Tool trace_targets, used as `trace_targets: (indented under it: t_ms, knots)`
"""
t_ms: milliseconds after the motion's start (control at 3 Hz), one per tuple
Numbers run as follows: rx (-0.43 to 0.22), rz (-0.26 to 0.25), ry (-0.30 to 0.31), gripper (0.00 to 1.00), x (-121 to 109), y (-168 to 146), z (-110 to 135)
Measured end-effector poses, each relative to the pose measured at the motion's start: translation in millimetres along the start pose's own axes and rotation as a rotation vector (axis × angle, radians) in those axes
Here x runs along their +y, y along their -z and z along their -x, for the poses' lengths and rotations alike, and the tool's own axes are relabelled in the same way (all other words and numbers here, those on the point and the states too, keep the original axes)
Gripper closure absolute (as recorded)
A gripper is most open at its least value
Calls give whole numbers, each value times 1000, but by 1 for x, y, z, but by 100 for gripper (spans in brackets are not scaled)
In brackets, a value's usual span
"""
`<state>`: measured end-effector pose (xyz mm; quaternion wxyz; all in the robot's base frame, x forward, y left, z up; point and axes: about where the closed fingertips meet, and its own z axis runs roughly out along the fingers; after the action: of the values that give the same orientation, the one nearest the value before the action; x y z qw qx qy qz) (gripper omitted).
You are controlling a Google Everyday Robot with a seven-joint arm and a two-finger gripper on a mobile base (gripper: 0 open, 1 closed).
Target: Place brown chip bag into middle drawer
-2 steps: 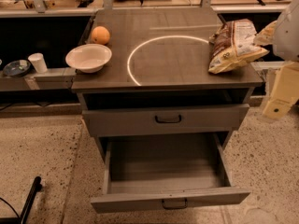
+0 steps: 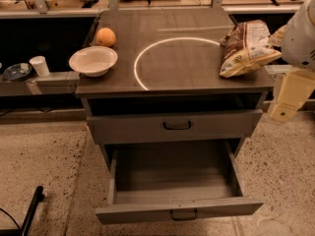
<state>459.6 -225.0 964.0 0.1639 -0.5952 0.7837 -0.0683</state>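
Rightmost on the surface (image 2: 187,68), the brown chip bag (image 2: 246,45) lies front-to-back, just left of the hand (image 2: 286,101); the hand is open.

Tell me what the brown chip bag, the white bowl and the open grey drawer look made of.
Brown chip bag: crinkly foil or plastic film, shiny creases. Round white bowl: probably glazed ceramic or plastic; smooth sheen. Open grey middle drawer: likely painted sheet metal; matte, thin flat walls. The gripper sits at the bag's right end.
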Motion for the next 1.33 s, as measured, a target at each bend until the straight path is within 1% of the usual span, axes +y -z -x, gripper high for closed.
trace_targets:
  t_ms: [333,667,1000,1333]
  knots:
    - [39,-60,32,0,-18,-44,-21]
    - [30,-140,132,0,-53,-96,-28]
    - [13,-265,208,0,-103,-125,-16]
    - [24,-355,262,0,-146,-132,-8]
